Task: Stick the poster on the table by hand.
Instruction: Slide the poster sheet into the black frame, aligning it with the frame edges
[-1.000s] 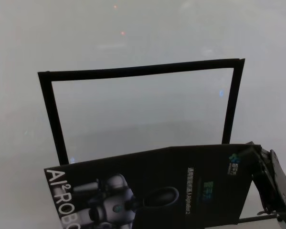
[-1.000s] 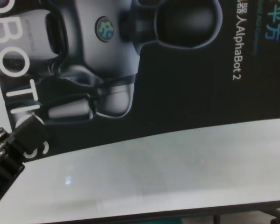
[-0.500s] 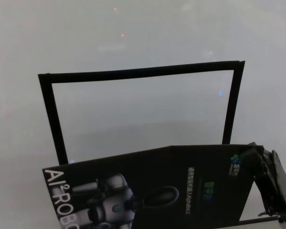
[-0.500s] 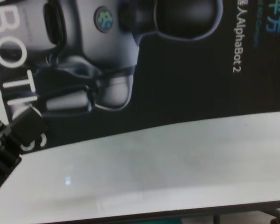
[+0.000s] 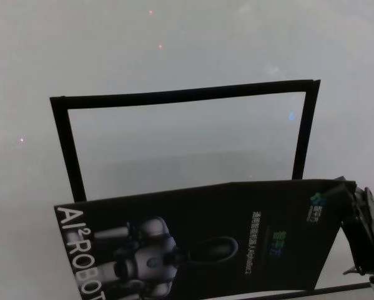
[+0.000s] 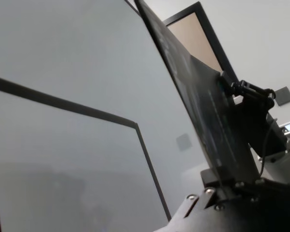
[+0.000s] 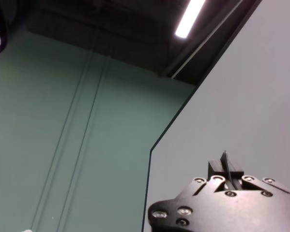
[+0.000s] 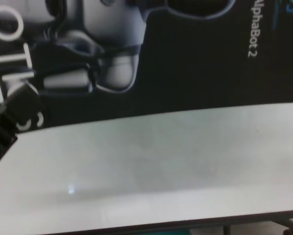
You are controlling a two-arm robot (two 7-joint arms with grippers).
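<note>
The poster [image 5: 224, 237], glossy black with a grey-white robot and white letters, hangs tilted over the near part of the white table [image 5: 174, 44]. My right gripper [image 5: 348, 189] is shut on its far right corner. In the right wrist view the right gripper [image 7: 225, 166] pinches a thin sheet edge. My left gripper [image 8: 14, 115] is shut on the poster's near left corner by the white letters, and is out of the head view. The left wrist view shows the poster [image 6: 203, 96] edge-on above the left gripper [image 6: 220, 181], with the right gripper farther off.
A rectangle of black tape [image 5: 180, 95] marks a frame on the table beyond the poster; its near side is hidden behind the sheet. The table's dark near edge [image 8: 161, 226] runs along the bottom of the chest view, with bare white top [image 8: 161, 161] between it and the poster.
The poster has moved away from my body toward the tape frame; more of it shows in the head view and less in the chest view. Both grippers moved with it, still holding.
</note>
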